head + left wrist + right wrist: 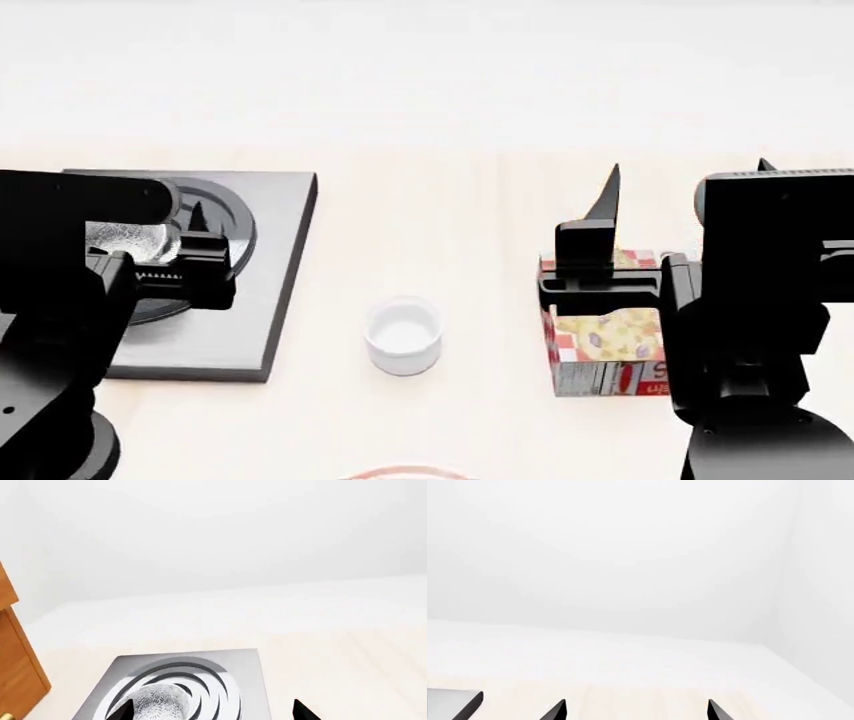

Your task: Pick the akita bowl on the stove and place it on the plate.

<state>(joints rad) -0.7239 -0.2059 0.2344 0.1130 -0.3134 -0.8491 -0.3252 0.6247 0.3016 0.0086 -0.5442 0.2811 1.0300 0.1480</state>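
The akita bowl (pixel 127 240), small and speckled, sits on the ring burner of the grey stove (pixel 274 300) at the left of the table; my left arm hides part of it. My left gripper (pixel 213 712) hangs open over the stove. The akita bowl (pixel 160 705) lies between its fingertips, close to one fingertip (pixel 123 711), on the stove (pixel 250 680). Only a thin red-ringed arc of the plate (pixel 407 472) shows at the near edge. My right gripper (pixel 685 185) is open with nothing in it, at the right of the table.
A plain white cup (pixel 403 335) stands mid-table between the stove and a colourful carton (pixel 607 350), which lies under my right arm. An orange wooden cabinet side (pixel 17 665) rises beside the stove. A grey stove corner (pixel 450 702) shows in the right wrist view.
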